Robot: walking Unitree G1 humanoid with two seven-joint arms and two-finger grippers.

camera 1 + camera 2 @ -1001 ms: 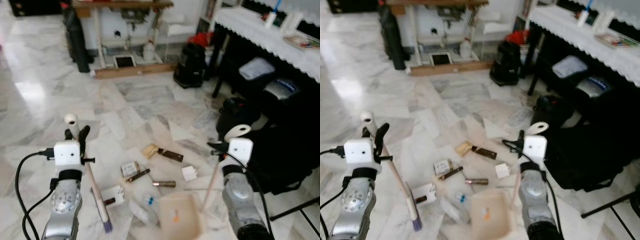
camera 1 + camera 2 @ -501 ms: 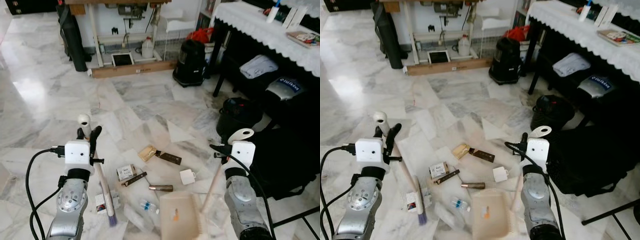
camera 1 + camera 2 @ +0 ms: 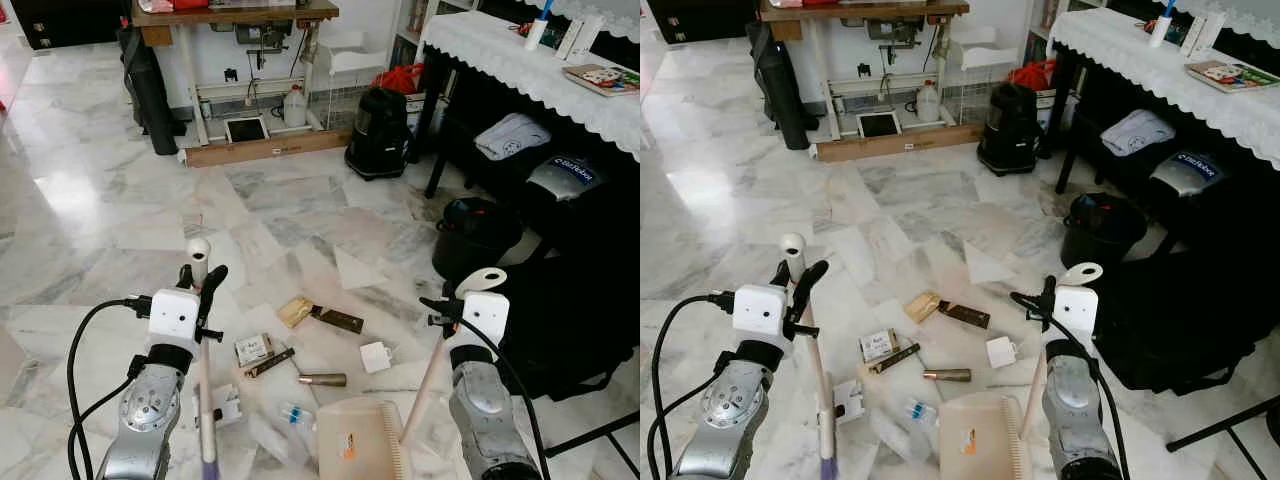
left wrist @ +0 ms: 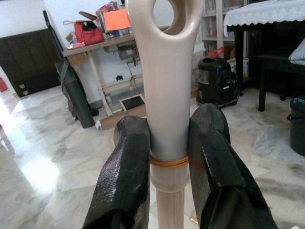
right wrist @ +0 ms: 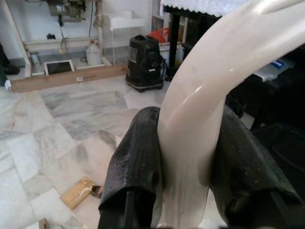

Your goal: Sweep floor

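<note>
The left end effector (image 4: 167,162) is clenched on the cream broom handle (image 4: 164,95), lower left of the head views; its bristles touch the floor (image 3: 100,210) at the bottom edge; the right end effector (image 5: 186,157) grips the dustpan handle (image 5: 205,109), lower right; the dustpan (image 3: 355,450) sits at bottom centre, just below scattered litter (image 3: 322,319).

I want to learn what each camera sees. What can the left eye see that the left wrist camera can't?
Left eye view alone: the litter on the floor, such as the white box and the brown tube, the dustpan and the right gripper clamped on the dustpan handle.

Left wrist view alone: the upper part of the red bag on the workbench.

Both: the left gripper clamped on the broom handle, and the black vacuum.
</note>
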